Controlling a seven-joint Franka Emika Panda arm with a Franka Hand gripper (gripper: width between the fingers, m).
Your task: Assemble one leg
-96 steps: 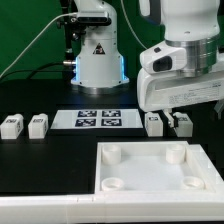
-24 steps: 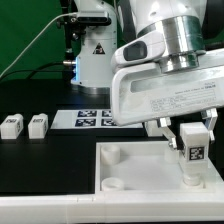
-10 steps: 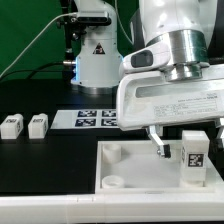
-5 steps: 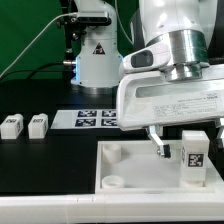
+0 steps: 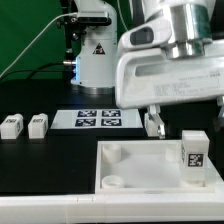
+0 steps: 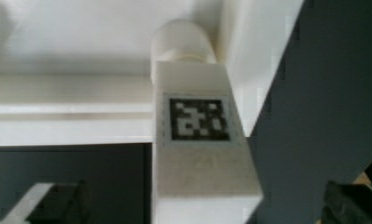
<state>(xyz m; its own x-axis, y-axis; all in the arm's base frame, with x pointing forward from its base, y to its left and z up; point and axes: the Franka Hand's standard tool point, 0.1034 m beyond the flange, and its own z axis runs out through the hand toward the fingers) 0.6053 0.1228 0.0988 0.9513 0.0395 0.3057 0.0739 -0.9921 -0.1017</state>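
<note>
Leg [image 5: 194,158] stood upright on the white plate [image 5: 145,167], at the near corner on the exterior view's right, tag face toward the camera. Nothing was touching it in that view.

Pincer [image 6: 209,188] hung above the leg, spread wide and gripping nothing. In the wrist view the two dark fingers [image 6: 44,203] sat well out to either side, with the leg [image 6: 201,130] between them and clear of both. Same view: the tag showed on the leg's long face, and the leg's far end met a round white boss on the plate [image 6: 58,90] (couldn't tell whether it was fully seated).

In the exterior view, the plate's other three corner sockets showed bare, e.g. one socket [image 5: 112,153] at the far corner on the exterior view's left.

Two other legs [image 5: 11,125] [image 5: 37,124] lay side by side on the black surface [image 5: 50,165], on the exterior view's left, well apart from the plate. The marker board [image 5: 98,119] lay flat beyond the plate, near the arm's base [image 5: 98,60].

One finger dropped in front of something pale near the board's right end, too hidden to identify.
</note>
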